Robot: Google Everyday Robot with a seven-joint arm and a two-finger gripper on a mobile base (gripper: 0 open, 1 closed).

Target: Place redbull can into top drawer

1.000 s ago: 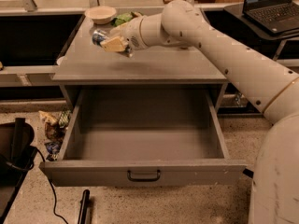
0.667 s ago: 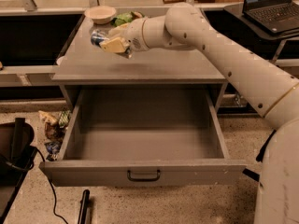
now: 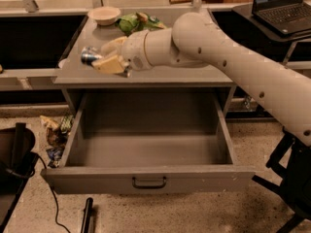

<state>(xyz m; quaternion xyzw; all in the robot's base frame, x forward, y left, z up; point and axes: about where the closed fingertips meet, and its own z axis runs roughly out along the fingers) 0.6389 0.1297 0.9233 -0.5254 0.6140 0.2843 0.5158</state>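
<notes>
**Desk:** What do the containers hold?

**Photographer:** The top drawer [image 3: 204, 178] stands pulled out beneath the grey bench [image 3: 175, 75], with a small dark bar handle [image 3: 149, 182] centred on its front panel. Its grey floor shows bare from wall to wall. A shallow cream bowl [image 3: 104, 15] sits at the back of the bench; its inside cannot be made out. A green snack bag [image 3: 138, 22] lies just beside it, toward the right of the picture.

**Desk:** And the can?

**Photographer:** The redbull can [image 3: 89, 56] is not yet in the drawer. It lies sideways over the front part of the bench, toward picture left, gripped in the pincer [image 3: 106, 56]. The two cream fingers [image 3: 112, 65] are closed on it, one on the far side and one on the near side. The can does not touch the bench top.

**Desk:** Any change from a second ago?

**Photographer:** Yes. Pincer and can were then farther back, just in front of the bowl. They are now nearer the bench's front edge, a little more to picture left and clear of the bowl. Drawer, bowl and bag lie as they did.

**Desk:** How does the can look?

**Photographer:** Slim, with a blue body and a shiny silver end pointing away from the arm [image 3: 233, 67]. Only that end and a short stretch of the body show; the rest is hidden between the fingers
</notes>
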